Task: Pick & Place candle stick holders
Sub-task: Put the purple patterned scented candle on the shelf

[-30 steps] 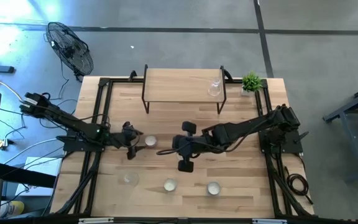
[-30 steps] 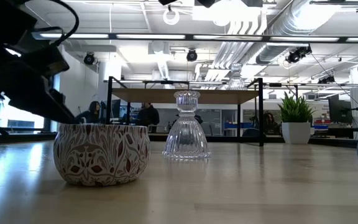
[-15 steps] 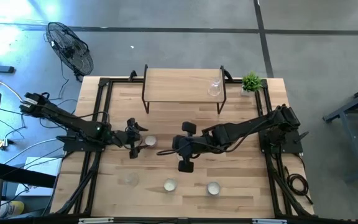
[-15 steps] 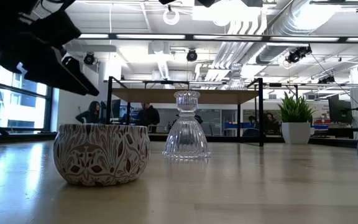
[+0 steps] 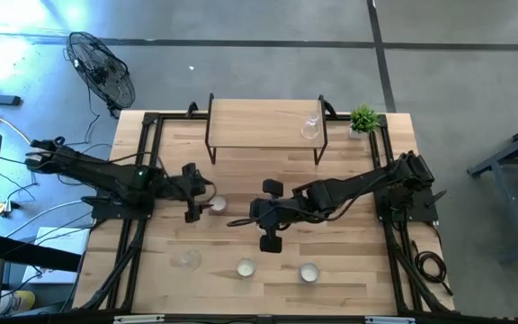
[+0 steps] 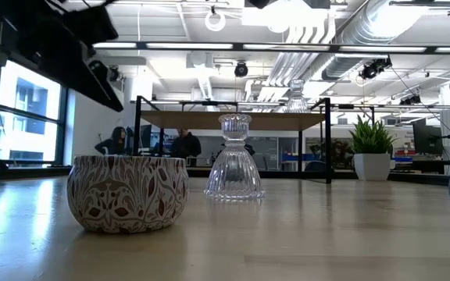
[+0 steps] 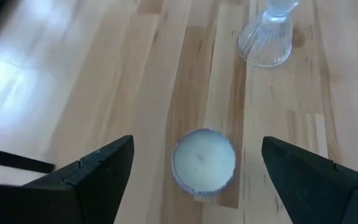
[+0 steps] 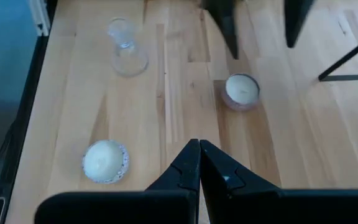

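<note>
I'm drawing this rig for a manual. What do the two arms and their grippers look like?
Both arms are dark, near black, built of jointed segments. The left arm has a small green light and trailing cables at its base. The left gripper has two broad, wedge-shaped black fingers. The right gripper has slim black fingers that taper to points.

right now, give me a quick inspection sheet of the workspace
surface: wooden table, with a raised shelf at the far side.
job's things: tealight cup between the open fingers; two more cups and a glass holder along the near edge; another glass holder on the shelf.
clutter: small green plant at the far right corner.
grippers: left gripper open above the cup; right gripper shut, mid-table.
cables: bundle at the right edge.
surroundings: fan on the floor; people far behind.
</note>
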Robot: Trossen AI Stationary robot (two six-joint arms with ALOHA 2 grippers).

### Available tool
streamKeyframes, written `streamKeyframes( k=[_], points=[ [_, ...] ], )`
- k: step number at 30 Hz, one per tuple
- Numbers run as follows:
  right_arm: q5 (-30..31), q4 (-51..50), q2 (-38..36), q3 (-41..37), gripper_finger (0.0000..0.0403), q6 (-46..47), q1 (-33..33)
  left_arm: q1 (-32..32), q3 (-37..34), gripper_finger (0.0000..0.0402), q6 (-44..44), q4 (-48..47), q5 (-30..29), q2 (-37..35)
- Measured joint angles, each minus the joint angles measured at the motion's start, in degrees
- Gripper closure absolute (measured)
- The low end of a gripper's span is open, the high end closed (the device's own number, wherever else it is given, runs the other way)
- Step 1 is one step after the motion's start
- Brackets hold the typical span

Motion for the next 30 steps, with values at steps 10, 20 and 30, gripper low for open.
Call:
streamKeyframes(
  k=[10,20,30],
  points=[
    [4.33,0.0,-1.03,0.02,0.0401,-1.71,2.55,9.59,-0.02,0.0053,1.59,3.12,12.34,7.55],
    [4.68,-0.11,-1.09,0.02,0.0401,-3.25,2.81,9.9,0.32,0.0053,1.98,6.29,15.79,15.92],
    [4.68,-0.5,-1.11,0.02,0.0402,-3.27,2.83,9.9,1.53,0.0053,1.58,5.23,16.04,16.69]
  ],
)
